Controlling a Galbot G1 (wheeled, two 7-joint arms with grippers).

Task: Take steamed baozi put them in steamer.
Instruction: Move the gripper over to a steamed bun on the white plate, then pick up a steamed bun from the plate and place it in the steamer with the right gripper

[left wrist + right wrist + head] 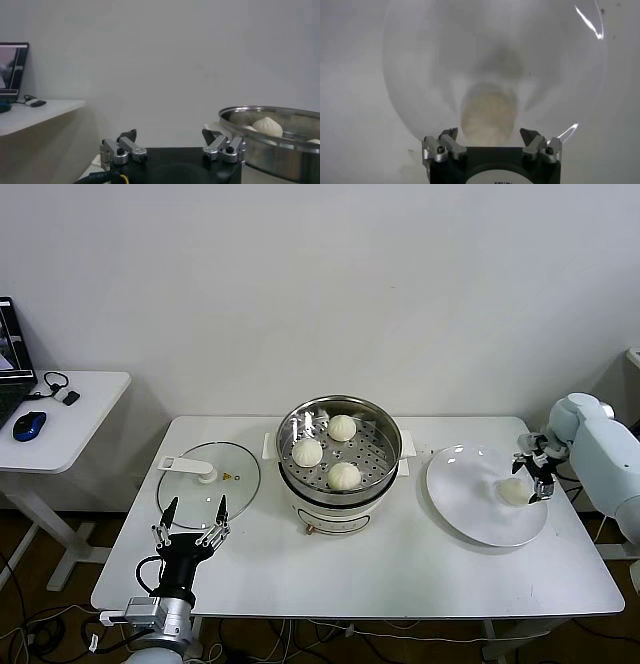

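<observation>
White surface point(400, 564): three steamed baozi point(343, 475) sit in the steamer point(340, 446); right gripper point(536, 469), jaws apart, hovers over the last bun point(513, 491) on the plate point(470, 504).

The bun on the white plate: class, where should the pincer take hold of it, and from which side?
Grip the bun across its round sides, coming from above. It sits alone on the flat plate, and the open right pincer already hangs over it, fingers either side.

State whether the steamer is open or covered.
Open: the glass lid lies on the table beside the steamer, three buns showing inside.
</observation>
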